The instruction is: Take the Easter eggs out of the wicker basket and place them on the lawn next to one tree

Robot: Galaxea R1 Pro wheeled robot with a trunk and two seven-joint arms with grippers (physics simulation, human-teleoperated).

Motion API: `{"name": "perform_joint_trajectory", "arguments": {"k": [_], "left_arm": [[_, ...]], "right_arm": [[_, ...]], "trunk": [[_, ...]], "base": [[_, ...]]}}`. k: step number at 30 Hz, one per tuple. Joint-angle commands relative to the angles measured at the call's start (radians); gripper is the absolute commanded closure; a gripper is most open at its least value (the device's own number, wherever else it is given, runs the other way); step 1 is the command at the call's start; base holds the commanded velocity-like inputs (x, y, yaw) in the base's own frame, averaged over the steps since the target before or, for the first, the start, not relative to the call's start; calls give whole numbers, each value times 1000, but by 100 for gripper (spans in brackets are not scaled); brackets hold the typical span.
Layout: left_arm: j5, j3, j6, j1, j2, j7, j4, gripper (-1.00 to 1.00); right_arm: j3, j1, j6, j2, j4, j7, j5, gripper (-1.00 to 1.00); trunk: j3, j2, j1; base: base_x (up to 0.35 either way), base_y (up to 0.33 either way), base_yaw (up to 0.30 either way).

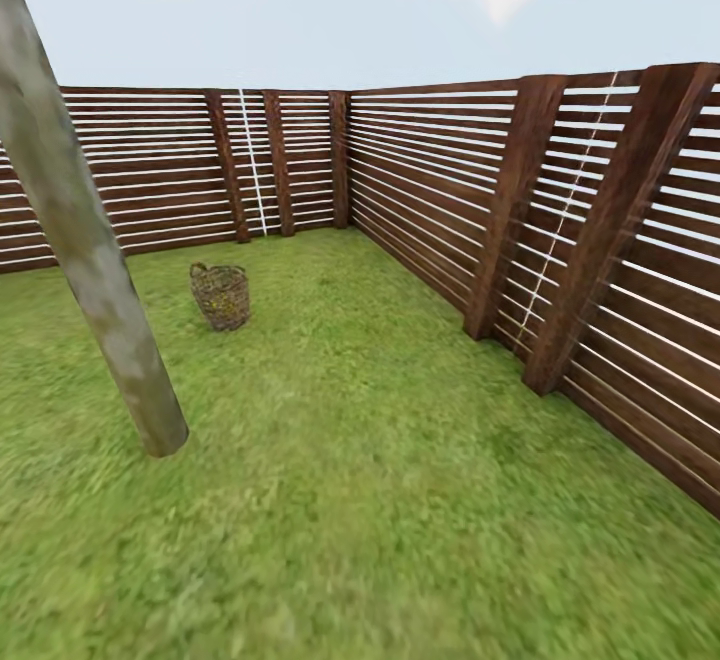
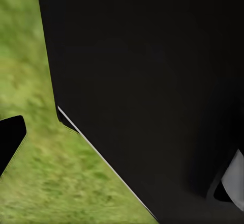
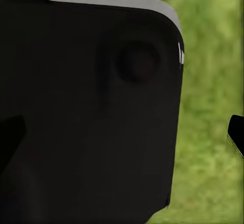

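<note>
1. Where the bright green lawn (image 1: 380,500) meets the frame's left-centre, the small round woven brown wicker basket (image 1: 221,296) stands, yellow showing through its weave.
2. The leaning pale grey-beige tree trunk (image 1: 75,230) rises nearer, lower left.
3. A brown horizontal-slat wooden fence (image 1: 450,200) runs behind and right.
4. Jaw states: cannot tell.

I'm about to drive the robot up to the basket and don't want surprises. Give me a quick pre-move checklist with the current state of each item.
1. Wicker basket in sight: ok, standing upright on the lawn near the far fence.
2. Eggs inside the basket: cannot tell; some yellow shows through the weave, but no count is possible.
3. Path to the basket: ok, open grass ahead in the head view.
4. Tree located for the drop-off: ok, leaning trunk stands nearer than the basket, to its left.
5. Hands free and open: cannot tell; both wrist views are mostly blocked by dark robot body.
6. Clearance from the fence on the right: ok.
</note>
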Motion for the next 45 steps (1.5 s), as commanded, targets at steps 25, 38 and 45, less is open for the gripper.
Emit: {"name": "perform_joint_trajectory", "arguments": {"k": [25, 38, 45], "left_arm": [[1, 1, -1, 0, 0, -1, -1, -100], [1, 1, -1, 0, 0, -1, -1, -100], [1, 1, -1, 0, 0, -1, -1, -100]], "right_arm": [[1, 0, -3, 4, 1, 1, 0, -100], [1, 0, -3, 4, 1, 1, 0, -100], [1, 0, -3, 3, 1, 1, 0, -100]], "trunk": [[-1, 0, 1], [-1, 0, 1], [-1, 0, 1]], "base": [[342, 0, 0], [343, 0, 0], [343, 0, 0]]}}
